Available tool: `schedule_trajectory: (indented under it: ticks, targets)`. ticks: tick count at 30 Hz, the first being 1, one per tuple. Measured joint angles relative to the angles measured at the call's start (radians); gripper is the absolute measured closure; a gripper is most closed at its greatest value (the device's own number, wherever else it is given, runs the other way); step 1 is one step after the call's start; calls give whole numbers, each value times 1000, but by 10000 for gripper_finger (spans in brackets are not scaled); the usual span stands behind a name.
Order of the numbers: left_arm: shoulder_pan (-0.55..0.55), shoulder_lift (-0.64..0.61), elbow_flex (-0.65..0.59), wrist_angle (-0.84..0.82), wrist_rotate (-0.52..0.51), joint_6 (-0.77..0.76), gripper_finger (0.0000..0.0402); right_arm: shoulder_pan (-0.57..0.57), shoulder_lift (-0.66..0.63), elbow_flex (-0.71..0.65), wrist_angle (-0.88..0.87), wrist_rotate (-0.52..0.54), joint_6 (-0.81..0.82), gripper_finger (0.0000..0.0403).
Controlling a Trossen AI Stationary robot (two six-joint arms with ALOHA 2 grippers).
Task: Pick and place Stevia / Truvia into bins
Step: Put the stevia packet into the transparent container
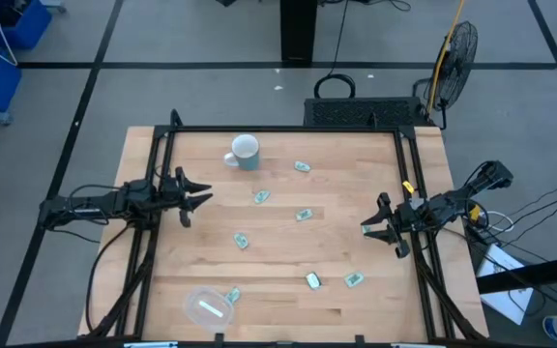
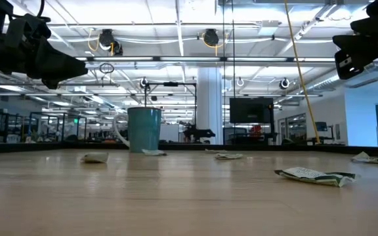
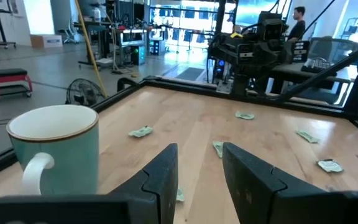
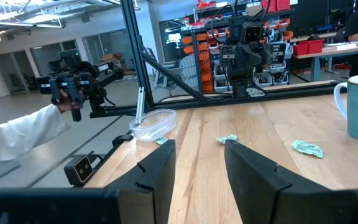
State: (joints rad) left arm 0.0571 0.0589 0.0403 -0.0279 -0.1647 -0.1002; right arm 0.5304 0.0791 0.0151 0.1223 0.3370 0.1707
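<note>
Several pale green and white Stevia packets lie scattered on the wooden table (image 1: 375, 159), among them one (image 1: 261, 196) near the middle, one (image 1: 312, 281) toward the front and one (image 1: 232, 295) beside the bin. The clear round bin (image 1: 208, 307) sits at the front left, also visible in the right wrist view (image 4: 153, 124). My left gripper (image 1: 199, 200) hovers open over the table's left side, nothing between its fingers (image 3: 163, 174). Over the right side, my right gripper (image 1: 370, 225) is open and holds nothing too (image 4: 201, 158).
A white and pale blue mug (image 1: 244, 152) stands at the back left, close to the left gripper (image 3: 58, 149). Black frame rails (image 1: 288, 129) border the table. A person's white sleeve (image 4: 17, 140) shows beyond the table edge. A fan (image 1: 455, 48) stands on the floor behind.
</note>
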Motion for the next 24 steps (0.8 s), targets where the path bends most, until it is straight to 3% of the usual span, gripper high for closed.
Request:
schedule_trajectory:
  ticks: [10, 17, 24]
  targets:
    - [0, 0, 0, 113, -20, -25, 270, 0, 0, 0, 6, 3, -33, 271]
    - [1, 0, 0, 102, -34, 11, 270, -1, 0, 0, 211, 1, -172, 271]
    - [1, 0, 0, 40, -115, -37, 270, -1, 0, 0, 405, 49, -544, 271]
